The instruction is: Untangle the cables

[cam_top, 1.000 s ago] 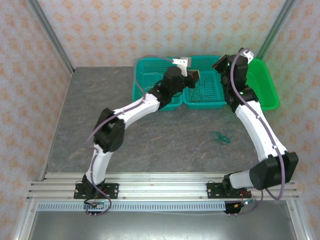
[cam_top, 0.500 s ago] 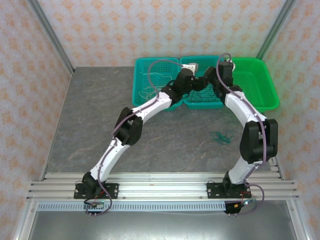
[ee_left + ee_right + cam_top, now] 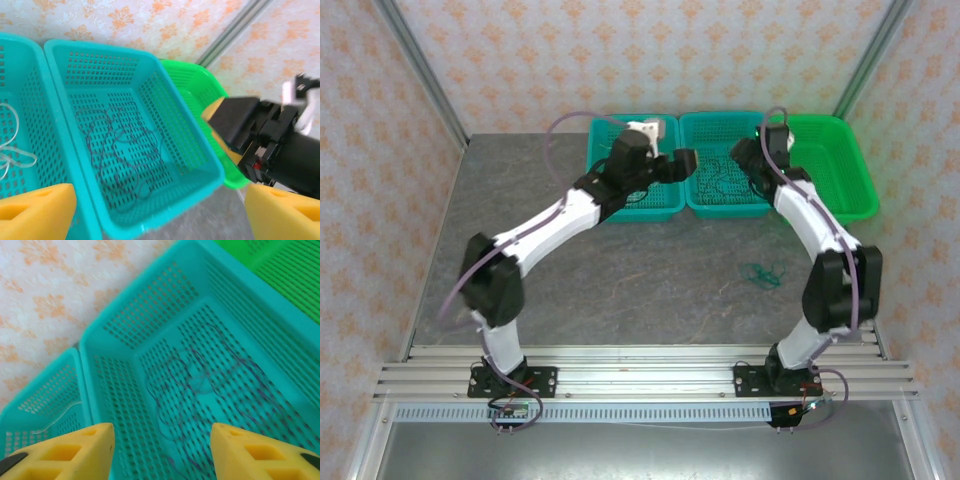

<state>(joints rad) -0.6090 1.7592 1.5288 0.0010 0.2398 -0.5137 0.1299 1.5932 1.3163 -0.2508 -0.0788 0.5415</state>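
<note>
Hovering at the middle basket [image 3: 725, 213], the left gripper [image 3: 682, 163] and right gripper [image 3: 739, 160] both have jaws apart, empty. Seen from above, the black cables [image 3: 720, 182] sprawl on its floor, four o'clock from the left, seven o'clock from the seemingly nearer right

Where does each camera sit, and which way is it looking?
Top external: above and behind, looking down on the table, left arm and right arm.
Left wrist: by the left gripper, facing into the middle basket; its yellow fingers show, plus the right gripper.
Right wrist: on the right arm, facing the same basket; its fingers show.
Shared: both wrist views see the dark cable.
</note>
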